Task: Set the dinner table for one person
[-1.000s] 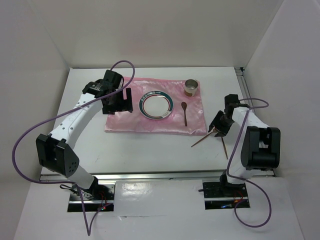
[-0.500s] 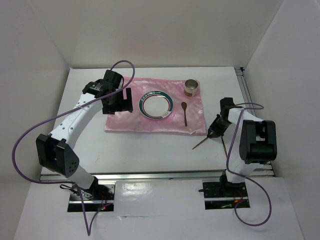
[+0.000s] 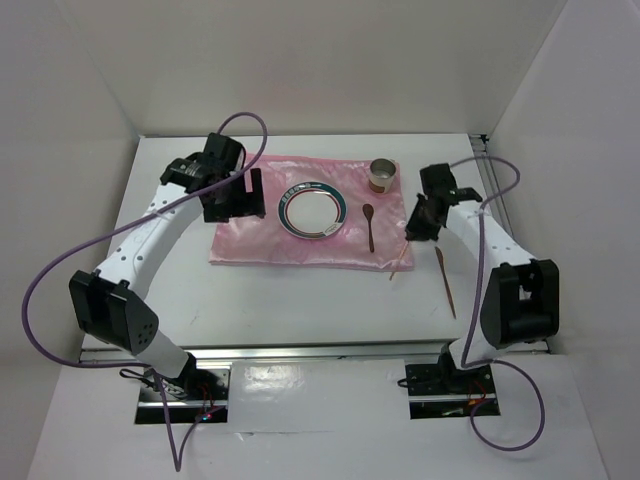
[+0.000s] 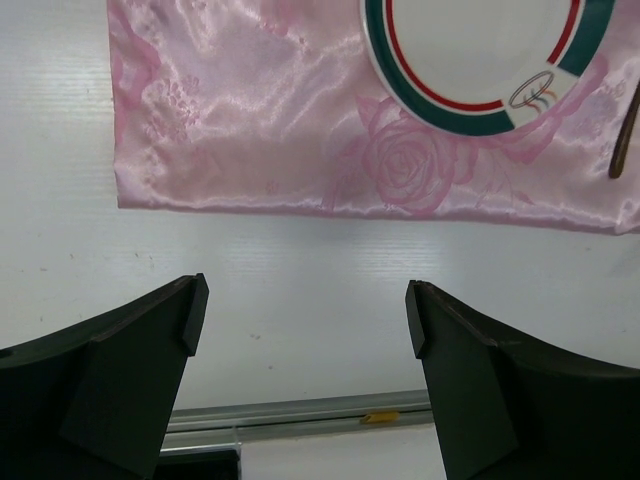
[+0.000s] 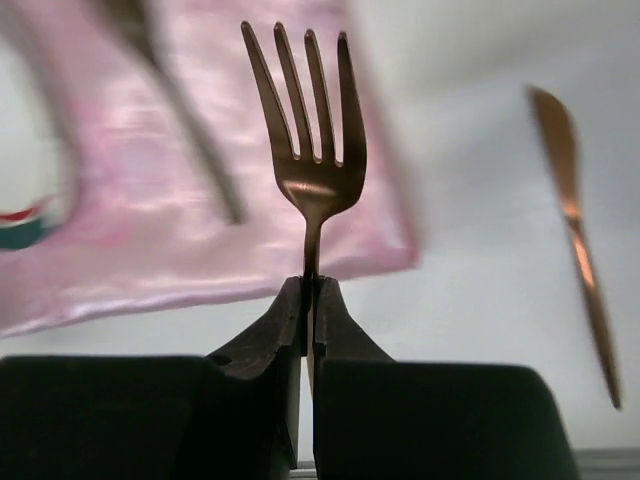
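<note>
right gripper [image 5: 308, 290] clamped on fork [image 5: 310, 185] handle, fork held above table [image 3: 300, 290] at cloth [image 3: 250, 245] right edge, long axis slanting toward near edge. left gripper [image 4: 300, 300] wide, empty, left of plate [image 3: 343, 205]. fork slot probably left of plate: left arm nearer.

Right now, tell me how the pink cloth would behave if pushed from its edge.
The pink cloth looks thin and satiny, with a wavy edge, so it would probably bunch rather than slide stiffly. Its sheen suggests a slippery surface. The plate, spoon and cup on it would likely pin that part.
</note>
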Motion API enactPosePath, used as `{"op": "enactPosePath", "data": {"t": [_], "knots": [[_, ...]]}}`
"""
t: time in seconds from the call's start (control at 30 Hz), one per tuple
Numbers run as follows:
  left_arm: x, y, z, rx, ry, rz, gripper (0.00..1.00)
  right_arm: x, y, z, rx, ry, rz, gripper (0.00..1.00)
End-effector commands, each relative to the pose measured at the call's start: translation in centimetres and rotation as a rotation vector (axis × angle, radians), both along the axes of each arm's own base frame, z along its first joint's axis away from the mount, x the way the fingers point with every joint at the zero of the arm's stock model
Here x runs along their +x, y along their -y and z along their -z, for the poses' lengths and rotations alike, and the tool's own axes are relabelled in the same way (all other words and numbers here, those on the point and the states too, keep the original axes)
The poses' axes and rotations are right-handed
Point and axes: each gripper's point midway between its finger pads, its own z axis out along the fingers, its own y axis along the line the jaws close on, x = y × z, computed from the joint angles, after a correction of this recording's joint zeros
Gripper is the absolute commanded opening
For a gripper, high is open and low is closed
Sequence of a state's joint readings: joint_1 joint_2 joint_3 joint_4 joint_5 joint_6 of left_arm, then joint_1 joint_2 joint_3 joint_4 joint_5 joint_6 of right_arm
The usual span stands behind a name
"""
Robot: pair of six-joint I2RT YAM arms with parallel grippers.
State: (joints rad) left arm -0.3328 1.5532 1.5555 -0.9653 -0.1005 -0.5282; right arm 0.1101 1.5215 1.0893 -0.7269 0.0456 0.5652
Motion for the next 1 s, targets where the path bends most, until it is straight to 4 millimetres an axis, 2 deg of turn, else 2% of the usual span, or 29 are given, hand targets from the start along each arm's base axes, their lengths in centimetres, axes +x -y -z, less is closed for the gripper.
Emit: {"op": "enactPosePath", "data": {"t": [0.0,0.03,0.07,0.1,0.13,0.17,0.2,0.27,0.3,0.33,0.37,0.4,0.43,0.47,0.5,0.53,0.57,0.6,0.63,0.83,0.97], "knots": [[0.8,-0.1,-3.8,-0.02,0.098,-0.04,1.0,4.3,-5.3,-7.4,0.045,0.2,-0.181,0.0],[0.7,-0.3,-3.7,-0.02,0.091,-0.069,1.0,4.4,-9.0,-8.1,0.094,0.206,-0.276,0.0],[0.9,-0.5,-4.2,-0.019,0.1,-0.096,1.0,5.2,-11.1,-6.8,0.107,0.167,-0.32,0.0],[1.0,-0.9,-5.1,-0.018,0.13,-0.125,1.0,6.5,-14.3,-9.3,0.19,0.215,-0.391,0.0],[0.8,-1.1,-4.9,-0.012,0.121,-0.139,1.0,6.9,-16.4,-9.6,0.225,0.216,-0.436,0.0],[0.5,-1.1,-5.8,-0.029,0.142,-0.149,1.0,6.7,-19.7,-9.8,0.25,0.222,-0.508,0.0],[0.4,-1.4,-6.1,-0.025,0.154,-0.155,1.0,8.6,-22.3,-10.2,0.268,0.251,-0.545,0.0],[0.3,-2.1,-6.9,-0.035,0.181,-0.204,1.0,9.8,-25.9,-10.4,0.299,0.269,-0.603,0.0],[-0.2,-2.3,-7.1,-0.037,0.177,-0.225,1.0,10.1,-28.3,-7.4,0.291,0.214,-0.633,0.0],[-0.6,-2.8,-7.8,-0.054,0.196,-0.248,1.0,11.0,-30.6,-9.9,0.336,0.271,-0.674,0.0],[-0.9,-2.9,-8.5,-0.076,0.214,-0.266,1.0,11.4,-32.3,-9.9,0.353,0.284,-0.699,0.0],[-1.2,-3.3,-8.8,-0.083,0.23,-0.275,1.0,11.4,-34.2,-7.1,0.348,0.241,-0.722,0.0],[-1.9,-3.3,-9.7,-0.115,0.262,-0.28,1.0,12.2,-36.1,-9.1,0.382,0.312,-0.751,0.0],[-2.2,-3.2,-10.2,-0.134,0.283,-0.274,1.0,12.3,-37.3,-9.0,0.397,0.325,-0.771,0.0],[-2.4,-3.3,-10.6,-0.146,0.308,-0.274,1.0,12.7,-38.4,-7.2,0.403,0.312,-0.77,0.0],[-2.5,-3.0,-10.6,-0.169,0.323,-0.262,1.0,12.9,-39.9,-7.8,0.433,0.36,-0.798,0.0],[-3.0,-3.1,-11.4,-0.195,0.35,-0.258,1.0,13.0,-40.6,-7.6,0.468,0.359,-0.79,0.0],[-3.3,-3.2,-11.3,-0.195,0.35,-0.258,1.0,13.3,-40.9,-7.3,0.479,0.365,-0.781,0.0],[-3.3,-2.9,-11.1,-0.204,0.345,-0.249,1.0,13.5,-41.8,-6.1,0.489,0.368,-0.782,0.0],[-3.9,-2.9,-10.5,-0.193,0.315,-0.236,1.0,15.4,-43.3,-2.6,0.482,0.402,-0.741,0.0],[-4.2,-2.9,-10.0,-0.185,0.295,-0.223,1.0,16.2,-43.7,-1.2,0.488,0.414,-0.708,0.01]]}}
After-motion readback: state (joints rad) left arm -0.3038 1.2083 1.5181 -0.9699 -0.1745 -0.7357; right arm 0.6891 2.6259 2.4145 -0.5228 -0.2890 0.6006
